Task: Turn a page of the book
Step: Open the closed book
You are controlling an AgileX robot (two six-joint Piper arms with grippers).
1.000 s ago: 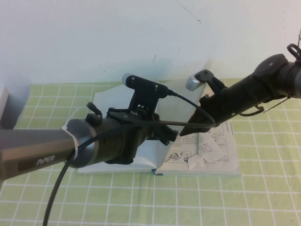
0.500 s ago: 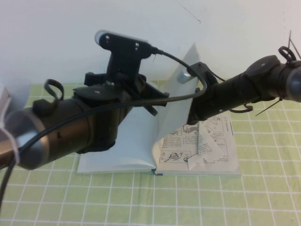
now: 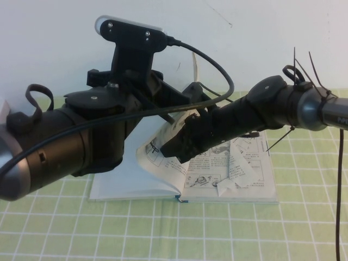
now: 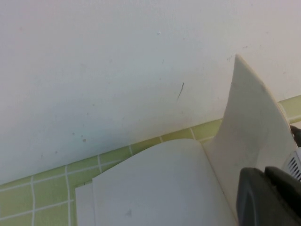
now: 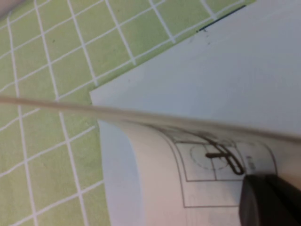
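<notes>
The book [image 3: 136, 184] lies open on the green checked cloth, its left half blank and its right half [image 3: 247, 163] printed with drawings. One page [image 3: 154, 145] is lifted and curls over toward the left half, printed face showing. My right gripper [image 3: 173, 148] reaches in from the right, shut, and its tips rest against that printed face [image 5: 188, 179]. In the right wrist view the right gripper [image 5: 270, 200] lies on the page beside a drawing. My left gripper [image 3: 190, 99] hangs shut above the book's left half, holding nothing. The left wrist view shows the left gripper [image 4: 270, 195] beside the raised page [image 4: 254, 122].
Crumpled, folded paper [image 3: 236, 179] sits on the book's right half. A white wall [image 3: 261, 32] rises close behind the book. A grey object [image 3: 3, 117] shows at the table's left edge. Green cloth [image 3: 217, 228] stretches in front of the book.
My left arm has lifted off the book and drawn back leftward. My right arm has swept left across the book, bending the page from upright over toward the left half.
</notes>
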